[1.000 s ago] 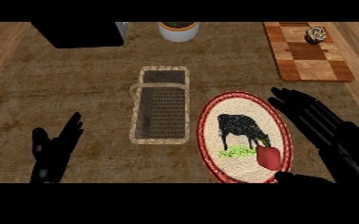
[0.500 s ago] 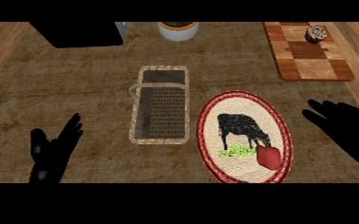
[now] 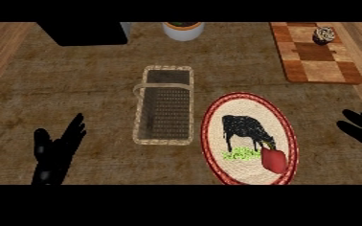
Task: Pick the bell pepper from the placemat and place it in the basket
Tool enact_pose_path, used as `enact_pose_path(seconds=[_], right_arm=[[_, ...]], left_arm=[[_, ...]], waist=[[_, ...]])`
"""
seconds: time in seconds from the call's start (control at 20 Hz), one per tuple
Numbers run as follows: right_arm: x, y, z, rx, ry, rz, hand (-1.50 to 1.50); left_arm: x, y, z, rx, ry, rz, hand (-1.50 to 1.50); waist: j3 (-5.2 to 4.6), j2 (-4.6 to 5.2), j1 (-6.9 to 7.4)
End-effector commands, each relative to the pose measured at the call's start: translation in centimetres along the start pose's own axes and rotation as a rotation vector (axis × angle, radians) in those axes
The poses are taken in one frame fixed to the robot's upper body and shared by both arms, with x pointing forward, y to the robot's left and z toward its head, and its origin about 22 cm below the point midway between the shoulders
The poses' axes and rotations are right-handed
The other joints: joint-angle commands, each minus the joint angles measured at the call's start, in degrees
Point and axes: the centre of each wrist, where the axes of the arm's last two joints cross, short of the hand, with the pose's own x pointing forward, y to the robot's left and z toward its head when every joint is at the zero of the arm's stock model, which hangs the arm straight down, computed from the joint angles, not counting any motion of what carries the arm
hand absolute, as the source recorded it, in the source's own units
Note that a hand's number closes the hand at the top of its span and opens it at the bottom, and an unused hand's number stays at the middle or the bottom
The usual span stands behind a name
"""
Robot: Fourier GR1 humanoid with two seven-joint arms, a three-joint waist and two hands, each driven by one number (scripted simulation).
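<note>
Handling: the bell pepper [image 3: 274,159] is probably light, with a stiff but hollow body and a smooth, waxy skin that could slide between fingers; not fragile, though it may roll on its rounded sides.
Where to hold: I would curl fingers and thumb round its widest part from above, on opposite flanks; which way the stem points is too small to tell.
Look: red, glossy, squat and roughly heart-shaped, with a paler highlight near its top edge.
Position: on the lower right part of the oval placemat [image 3: 216,112], just beside the green patch under the black cow picture, close to the red border.
Basket [image 3: 164,141]: woven, rectangular, with a handle across it; it sits on the desk [image 3: 84,91] just left of the placemat, apart from the pepper.
Left hand [image 3: 55,154]: open, fingers straight, resting at the lower left, holding nothing.
Right hand [image 3: 351,124]: only fingertips show at the right edge; they look straight and hold nothing, well apart from the pepper.
</note>
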Motion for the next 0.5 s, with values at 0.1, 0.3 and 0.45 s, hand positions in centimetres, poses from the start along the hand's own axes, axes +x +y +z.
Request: enact_pose_path(seconds=[0.1,0.3,0.45], right_arm=[[1.9,1.1,2.8,-0.017,-0.045,-0.041,-1.5],[1.7,2.6,1.6,-0.026,-0.048,-0.067,-1.5],[-0.5,3.4,-0.3,-0.013,-0.027,-0.076,-1.5]], left_arm=[[-2.5,0.3,1.3,-0.021,0.096,0.003,0.0],[-2.3,0.3,0.1,-0.03,0.092,-0.018,0.0],[-0.4,0.4,1.7,-0.044,0.095,-0.014,0.0]], waist=[[-0.23,0.34,0.81],[-0.24,0.73,1.9],[-0.11,0.65,2.42]])
